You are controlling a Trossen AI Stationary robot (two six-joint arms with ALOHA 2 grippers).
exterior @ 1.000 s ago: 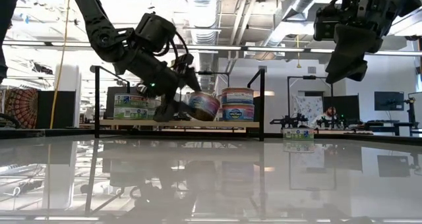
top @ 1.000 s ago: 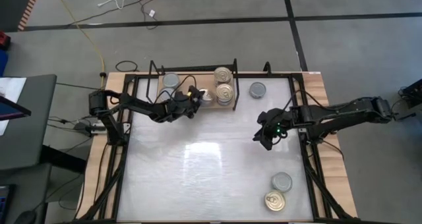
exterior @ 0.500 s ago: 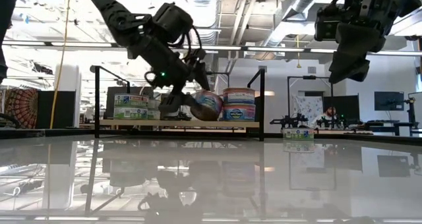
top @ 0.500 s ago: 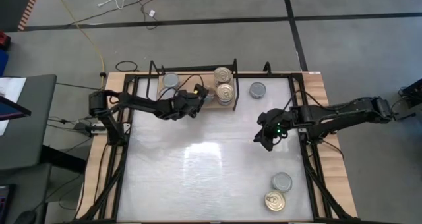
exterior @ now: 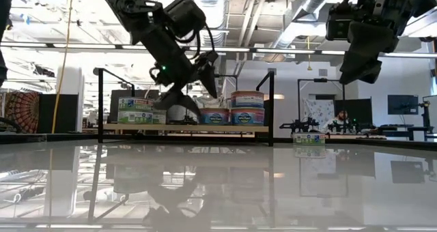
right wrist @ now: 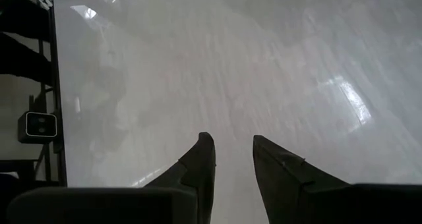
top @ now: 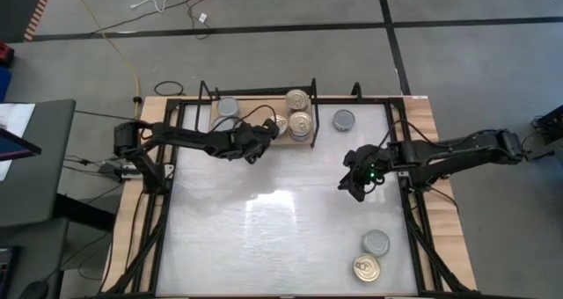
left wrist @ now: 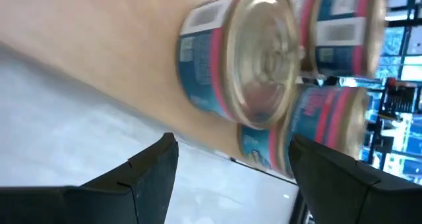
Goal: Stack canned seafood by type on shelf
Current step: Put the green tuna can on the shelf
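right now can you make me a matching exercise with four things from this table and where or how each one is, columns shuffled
Things:
1. left gripper
2. right gripper
3. gold-topped can just set down
4. lone silver-topped can

Places or states:
A. on the white table beside the shelf's right end, off the board
B. hanging above bare table, holding nothing
C. on the shelf, beside a two-can stack
D. open, at the shelf's front edge, nothing between its fingers

Pairs: 1-D, 2-B, 3-C, 4-A
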